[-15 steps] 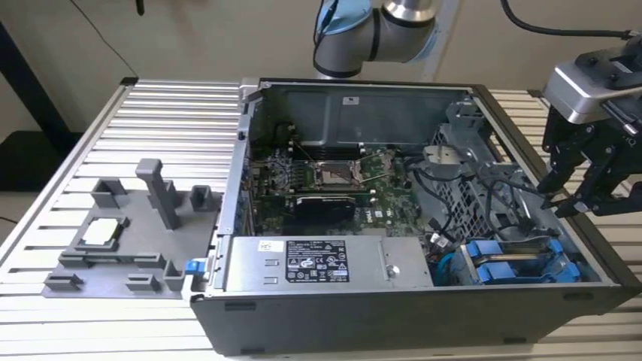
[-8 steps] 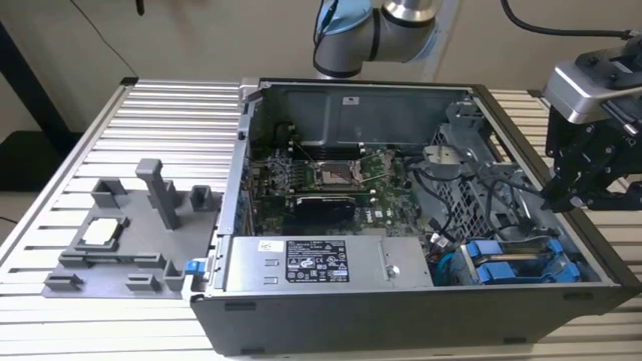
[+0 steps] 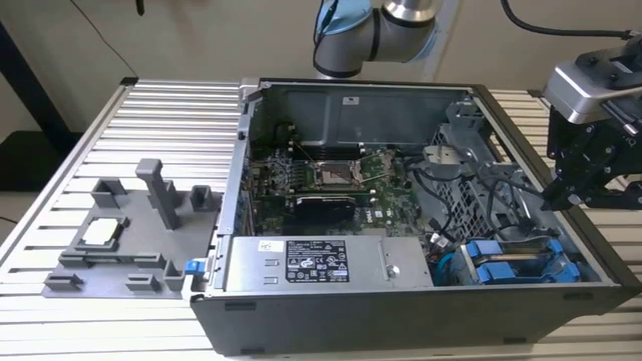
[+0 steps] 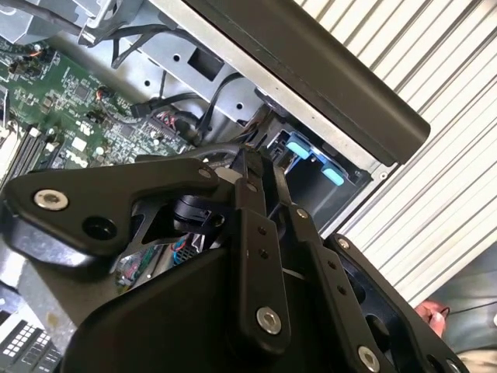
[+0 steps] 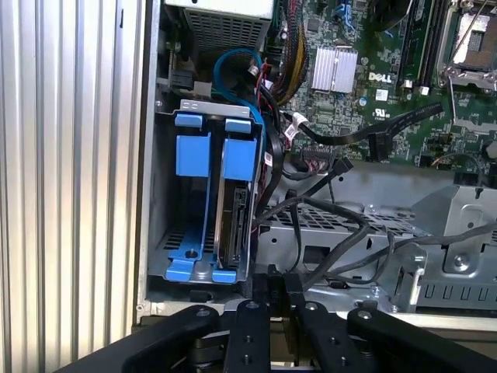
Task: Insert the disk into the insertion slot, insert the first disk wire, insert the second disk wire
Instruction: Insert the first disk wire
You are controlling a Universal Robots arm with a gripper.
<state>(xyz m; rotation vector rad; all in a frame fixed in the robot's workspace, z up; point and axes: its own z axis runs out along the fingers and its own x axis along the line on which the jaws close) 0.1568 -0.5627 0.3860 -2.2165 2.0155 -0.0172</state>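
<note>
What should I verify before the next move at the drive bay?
1. The disk seated in the insertion slot: ok, it stands inside in its blue carrier.
2. Wires plugged into the disk: cannot tell.
3. The black cables within reach: ok, most lie loose beside the slot.
4. The gripper placed over the case wall on the exterior view's right: ok.
5. The gripper's load: cannot tell.
</note>
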